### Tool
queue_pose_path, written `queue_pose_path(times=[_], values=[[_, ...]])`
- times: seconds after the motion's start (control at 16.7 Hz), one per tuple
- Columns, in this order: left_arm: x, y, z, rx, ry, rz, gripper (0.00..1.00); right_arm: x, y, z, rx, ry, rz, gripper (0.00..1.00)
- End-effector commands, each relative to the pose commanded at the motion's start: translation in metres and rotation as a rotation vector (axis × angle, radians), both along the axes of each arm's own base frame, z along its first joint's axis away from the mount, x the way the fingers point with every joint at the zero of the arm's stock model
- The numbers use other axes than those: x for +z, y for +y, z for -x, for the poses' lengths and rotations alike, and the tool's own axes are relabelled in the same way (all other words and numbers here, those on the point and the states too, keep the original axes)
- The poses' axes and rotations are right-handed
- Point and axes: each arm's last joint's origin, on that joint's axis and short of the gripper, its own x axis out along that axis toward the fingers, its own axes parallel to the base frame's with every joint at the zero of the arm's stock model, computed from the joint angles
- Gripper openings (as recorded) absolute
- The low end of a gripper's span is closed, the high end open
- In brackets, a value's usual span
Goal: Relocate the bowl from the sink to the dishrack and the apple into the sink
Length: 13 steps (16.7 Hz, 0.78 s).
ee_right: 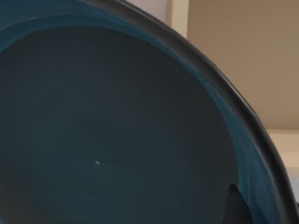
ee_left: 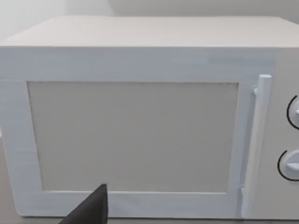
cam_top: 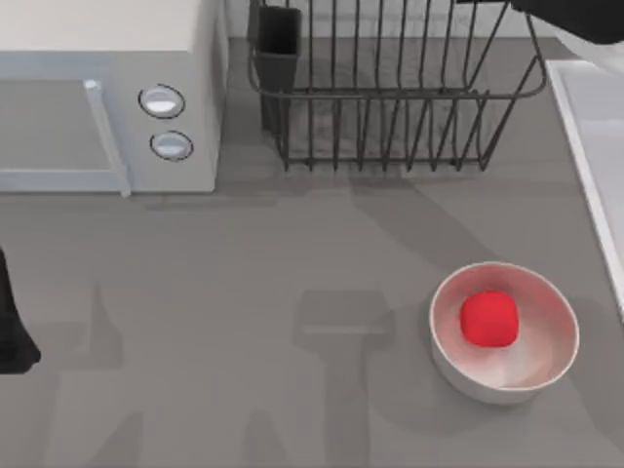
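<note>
Apple [cam_top: 488,319] is noted in the white bowl [cam_top: 450,363] at the near right, not yet moved. Left gripper [ee_left: 88,210] is parked at the table's left edge, facing the microwave [cam_top: 107,97]; its state cannot be told. Sink [cam_top: 595,127] is seen at the right edge. Farther back, by the dishrack [cam_top: 390,97], the bowl [ee_right: 117,130] is judged clamped at its rim by the right gripper [ee_right: 236,207]. Step in hand: bowl transfer. Next: lowering between the rack bars, then release.
</note>
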Motion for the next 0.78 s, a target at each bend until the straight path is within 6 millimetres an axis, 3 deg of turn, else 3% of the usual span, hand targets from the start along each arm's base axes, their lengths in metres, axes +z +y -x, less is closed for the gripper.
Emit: queue_pose_path(times=[0.48,0.6,0.78], values=[[0.0,0.0,0.0,0.0,0.0,0.0,1.0,-0.004,0.004,-0.001,0.006,-0.006,-0.013,0.0],[0.0,0.0,0.0,0.0,0.0,0.0,1.0,-0.021,0.01,-0.013,0.006,0.0,-0.007,0.0],[0.0,0.0,0.0,0.0,0.0,0.0,1.0,-0.065,0.02,-0.041,0.009,-0.002,-0.008,0.0]])
